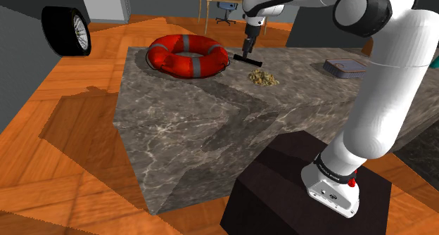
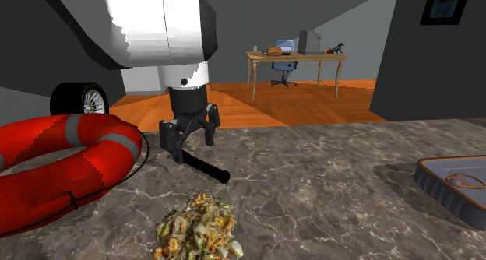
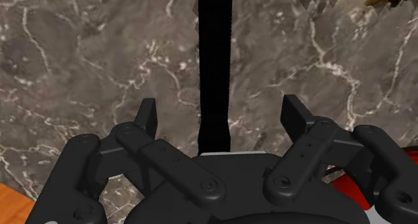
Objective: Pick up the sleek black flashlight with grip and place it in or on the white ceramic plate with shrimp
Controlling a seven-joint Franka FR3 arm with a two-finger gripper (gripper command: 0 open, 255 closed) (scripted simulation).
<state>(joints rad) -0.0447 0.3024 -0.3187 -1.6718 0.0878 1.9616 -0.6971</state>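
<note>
**Open gripper over the flashlight**

The gripper (image 2: 189,145) is seen with its fingers spread wide and nothing grasped. The black flashlight (image 2: 209,170) is laid flat on the marble table (image 2: 327,180), left of centre in the second exterior view, between the fingers and untouched by them. The shrimp heap (image 2: 198,229) is seen near the bottom edge.

I count one flashlight (image 1: 247,59), one life ring (image 1: 188,55), one shrimp heap (image 1: 264,77), one grey tray (image 1: 346,67), one tyre (image 1: 65,31), one desk (image 2: 296,57), one chair (image 2: 285,61), one wall picture (image 2: 445,3). My gripper (image 2: 188,138) carries two fingers (image 3: 147,119).
</note>
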